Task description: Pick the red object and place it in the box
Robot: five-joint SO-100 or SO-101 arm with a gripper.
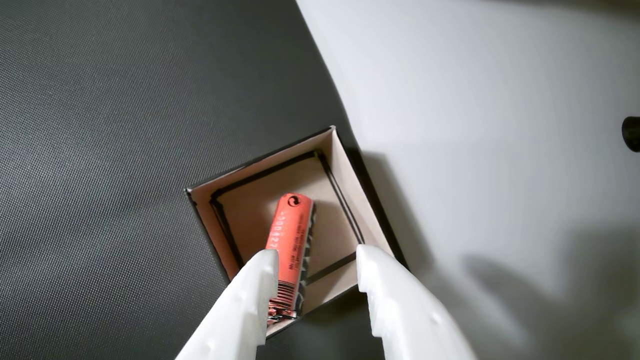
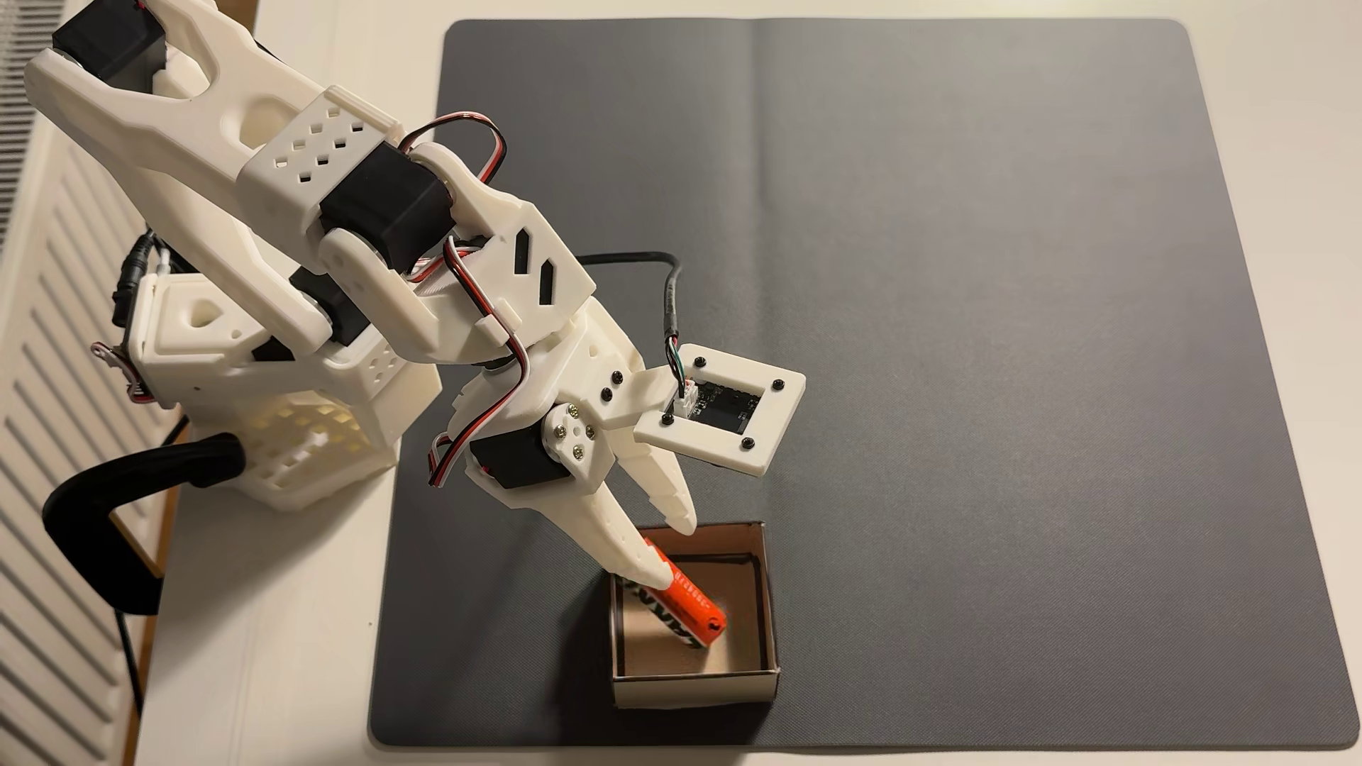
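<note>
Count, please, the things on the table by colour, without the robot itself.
Red: 1, the roll, lying in the box.
Off-white: 1, the box, on the mat.
Dark grey: 1, the mat.
Total: 3.
The jaws stand apart above the box, one beside the roll.

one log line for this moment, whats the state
phase: release | gripper: slightly open above box | red object: inside box, leaning tilted, beside one of the fingers | box: on dark mat
</note>
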